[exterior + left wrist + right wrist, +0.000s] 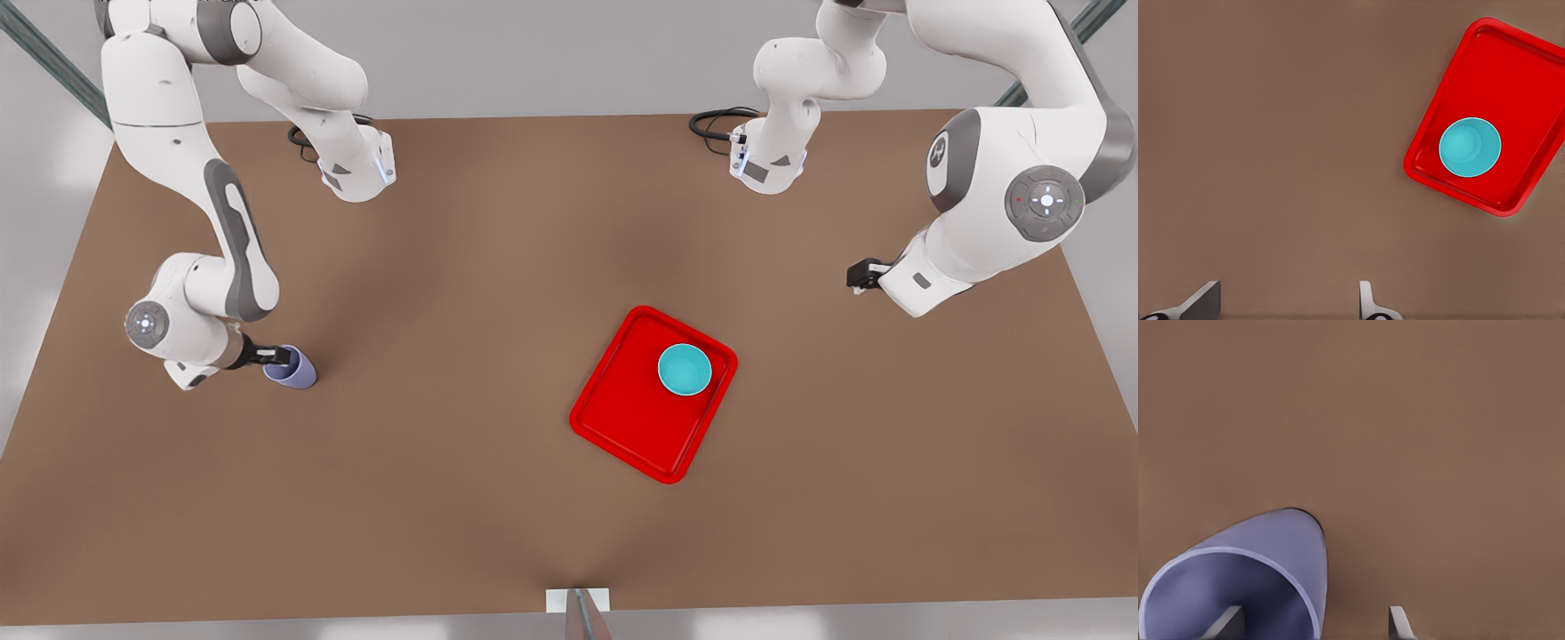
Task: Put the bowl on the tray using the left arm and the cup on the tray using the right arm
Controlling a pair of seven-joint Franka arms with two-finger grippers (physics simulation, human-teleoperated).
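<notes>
The bowl [685,370] already sits on the tray [627,418], in the corner nearest the left gripper [861,275], so the left arm's half of the task looks done. That gripper hangs above the bare desk [498,267], well apart from the tray, with its fingers [1366,300] spread wide and nothing between them; the left arm waits.

The step in hand is the cup [293,366]. The right gripper [276,357] is at the cup's rim, far from the tray. In the right wrist view the cup [1251,577] is upright, its open mouth facing the camera, and one finger [1228,621] sits inside the mouth while the other [1399,621] stands outside the wall with a clear gap of desk between it and the cup. So the right gripper is open around the cup's wall and not yet clamped on it.

The next move, as I judge it, calls for closing the fingers on that wall, then lifting and carrying the cup across to the free part of the tray beside the bowl. A pinch on a rim may slip, so the grip wants to be firm before the lift.
</notes>
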